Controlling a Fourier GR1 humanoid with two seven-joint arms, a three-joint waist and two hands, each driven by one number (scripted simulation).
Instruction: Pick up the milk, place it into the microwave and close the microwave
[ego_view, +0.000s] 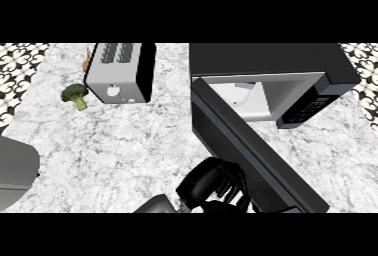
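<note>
The black microwave (295, 60) stands at the back right with its door (251, 150) swung wide open, running diagonally toward the lower right. A white milk carton (240, 93) sits inside the cavity, near its left wall. My right hand (207, 184) is low in the middle of the view, just left of the open door's outer face. Its fingers (230, 190) lie relaxed against the door and hold nothing. A grey forearm (15, 170) shows at the left edge; the left hand itself is out of sight.
A silver toaster (118, 72) stands at the back left, with a thin orange item (87, 61) behind its left side. A broccoli floret (74, 96) lies left of the toaster. Marbled counter (125, 145) stretches between toaster, door and hand.
</note>
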